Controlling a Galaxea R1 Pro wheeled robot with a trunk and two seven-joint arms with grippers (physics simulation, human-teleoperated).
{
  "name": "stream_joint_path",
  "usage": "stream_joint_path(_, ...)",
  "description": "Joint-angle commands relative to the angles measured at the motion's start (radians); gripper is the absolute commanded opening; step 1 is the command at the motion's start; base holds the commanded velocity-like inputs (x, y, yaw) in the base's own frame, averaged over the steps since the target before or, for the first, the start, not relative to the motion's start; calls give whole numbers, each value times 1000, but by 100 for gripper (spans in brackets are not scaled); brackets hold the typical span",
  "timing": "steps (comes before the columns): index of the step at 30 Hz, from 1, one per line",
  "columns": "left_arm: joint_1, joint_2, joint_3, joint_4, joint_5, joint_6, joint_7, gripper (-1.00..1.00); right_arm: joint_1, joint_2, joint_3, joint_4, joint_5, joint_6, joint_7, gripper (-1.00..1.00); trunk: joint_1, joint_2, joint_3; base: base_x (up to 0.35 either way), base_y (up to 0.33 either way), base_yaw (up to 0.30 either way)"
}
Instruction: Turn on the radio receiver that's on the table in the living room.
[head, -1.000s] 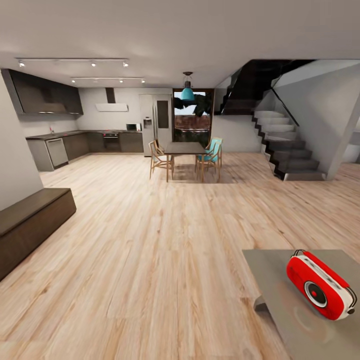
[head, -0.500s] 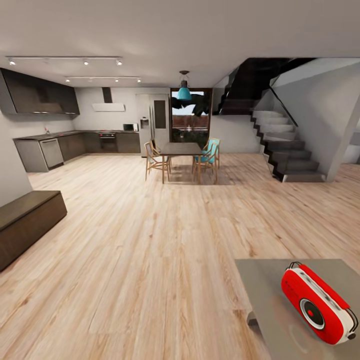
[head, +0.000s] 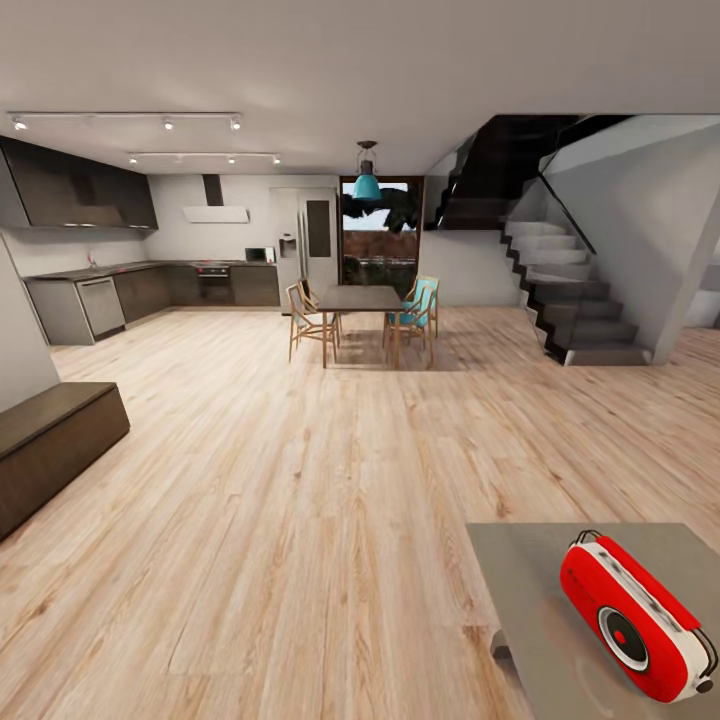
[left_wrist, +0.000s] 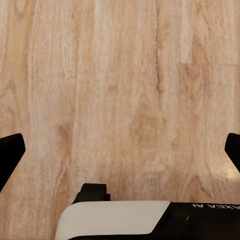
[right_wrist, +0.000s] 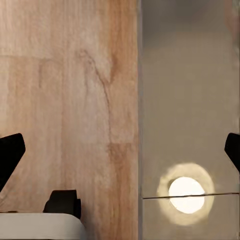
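The red radio receiver (head: 632, 616) with white trim and a round dial stands on the low grey table (head: 530, 580) at the lower right of the head view, its face turned toward me and tilted. In the left wrist view my left gripper (left_wrist: 120, 150) is open over bare wooden floor, its dark fingertips (left_wrist: 10, 155) at the picture's two sides. In the right wrist view my right gripper (right_wrist: 120, 150) is open too, hanging over the edge where the grey table (right_wrist: 190, 100) meets the floor. Neither gripper touches anything.
A long dark brown bench (head: 50, 450) runs along the left wall. Farther back stand a dark dining table (head: 360, 298) with wooden and teal chairs, a kitchen (head: 150, 285) at the back left and a staircase (head: 570, 300) on the right. Wide wooden floor (head: 300, 480) lies between.
The whole head view has shifted: the camera has turned slightly right and the radio and table now sit lower and more to the left in the picture. The bench shows less.
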Motion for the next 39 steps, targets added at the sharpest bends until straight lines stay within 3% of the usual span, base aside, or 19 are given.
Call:
stream_joint_path(1, 0, 1, 0, 0, 0, 0, 0, 100, 0, 0, 0, -76, 10, 5, 4, 100, 0, 0, 0, 0, 0, 0)
stream_joint_path(6, 0, 0, 0, 0, -1, 0, 0, 100, 0, 0, 0, -284, 28, 45, 8, 100, 0, 0, 0, 0, 0, 0)
stream_joint_path(15, 0, 1, 0, 0, -1, 0, 0, 100, 0, 0, -4, -785, 23, 416, 10, 100, 0, 0, 0, 0, 0, 0)
stream_joint_path(16, 0, 1, 0, 0, -1, 0, 0, 100, 0, 0, -4, -886, 19, 495, 12, 100, 0, 0, 0, 0, 0, 0)
stream_joint_path(17, 0, 1, 0, 0, -1, 0, 0, 100, 0, 0, -4, -978, 17, 560, 29, 100, 0, 0, 0, 0, 0, 0)
stream_joint_path(19, 0, 1, 0, 0, -1, 0, 0, 100, -2, 0, -4, -1038, 17, 601, 54, 100, 0, 0, 0, 0, 0, 0)
stream_joint_path(20, 0, 1, 0, 0, -1, 0, 0, 100, -25, 0, -3, -1092, 17, 657, 99, 100, 0, 0, 0, 0, 0, 0)
stream_joint_path(24, 0, 1, 0, 0, -1, 0, 0, 100, -131, -1, -10, -1110, 20, 775, 129, 100, 0, 0, 0, 0, 0, 0)
stream_joint_path(28, 0, 2, 0, 0, -1, 0, 0, 100, -212, -9, -13, -1107, 21, 814, 130, 100, 0, 0, 0, 0, 0, 0)
stream_joint_path(32, 0, 2, 0, 0, -1, 0, 0, 100, -264, -53, -19, -1087, 18, 817, 125, 100, 0, 0, 0, 0, 0, 0)
stream_joint_path(34, 0, 3, 0, 0, -1, 0, 0, 100, -277, -76, -54, -1076, 17, 814, 123, 100, 0, 0, 0, 0, 0, 0)
stream_joint_path(36, 0, 4, 0, 0, -1, 0, 1, 100, -284, -89, -125, -1070, 17, 807, 122, 100, 0, 0, 0, 0, 0, 0)
stream_joint_path(37, 0, 6, 0, -1, -1, 0, 2, 100, -288, -99, -235, -1066, 18, 776, 123, 100, 0, 0, 0, 0, 0, 0)
stream_joint_path(39, 0, 7, 0, -1, 0, 0, 3, 100, -290, -107, -317, -1063, 19, 719, 124, 100, 0, 0, 0, 0, 0, 0)
